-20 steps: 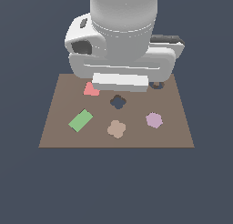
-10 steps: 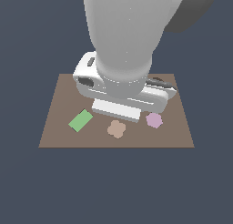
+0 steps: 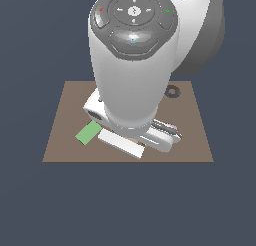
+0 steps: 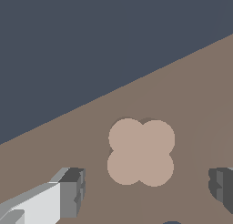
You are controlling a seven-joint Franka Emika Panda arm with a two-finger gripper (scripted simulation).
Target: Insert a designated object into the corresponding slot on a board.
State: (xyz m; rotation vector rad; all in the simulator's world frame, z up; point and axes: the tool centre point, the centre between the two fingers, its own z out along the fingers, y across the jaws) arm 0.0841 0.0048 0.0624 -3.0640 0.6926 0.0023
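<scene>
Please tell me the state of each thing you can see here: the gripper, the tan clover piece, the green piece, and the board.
gripper: open, fingers on either side of the clover piece, not touching it.
tan clover piece: flat on the board, not gripped.
green rectangle: flat on the board, partly hidden by the arm.
board: flat.

The arm (image 3: pixel 134 65) bends steeply downward, its wrist low and its bulk filling the exterior view. The gripper (image 4: pixel 145 191) points down, fingers (image 4: pixel 70 193) spread wide apart, holding nothing.

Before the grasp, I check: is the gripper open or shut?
Open: in the wrist view the gripper's fingers stand apart, the clover piece between them.
</scene>
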